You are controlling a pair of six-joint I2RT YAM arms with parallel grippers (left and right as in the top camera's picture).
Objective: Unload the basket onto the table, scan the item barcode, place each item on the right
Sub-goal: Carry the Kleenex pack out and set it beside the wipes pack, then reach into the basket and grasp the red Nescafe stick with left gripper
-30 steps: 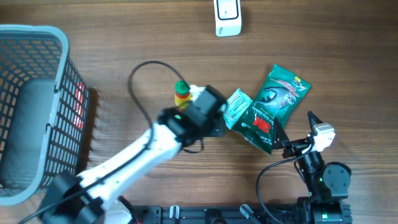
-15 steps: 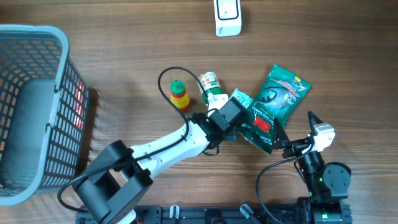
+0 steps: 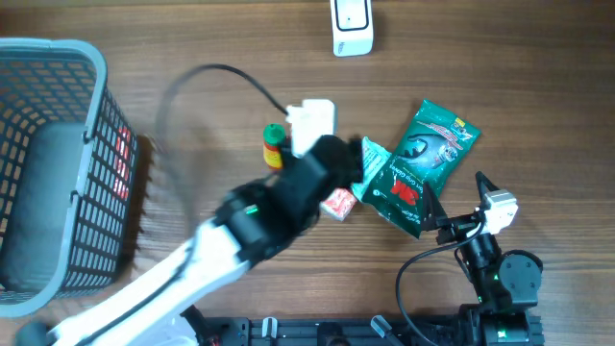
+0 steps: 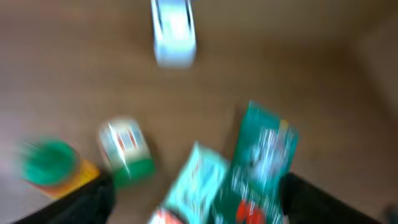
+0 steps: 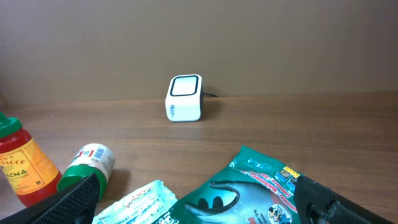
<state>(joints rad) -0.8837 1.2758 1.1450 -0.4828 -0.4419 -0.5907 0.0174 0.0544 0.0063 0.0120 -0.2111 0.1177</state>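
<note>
Scanner [image 3: 352, 27] at tabletop [image 3: 192, 58] far edge, pouch [image 3: 428, 163] nearer; left fingers [image 4: 87, 202] spread, empty, blurred; right fingers [image 5: 68, 202] spread, empty.

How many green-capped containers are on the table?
2: the sauce bottle stands upright; the small jar lies on its side beside it. The left arm may hide more.

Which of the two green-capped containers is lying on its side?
The small white-labelled jar, tipped over; the red sauce bottle beside it stands upright.
</note>
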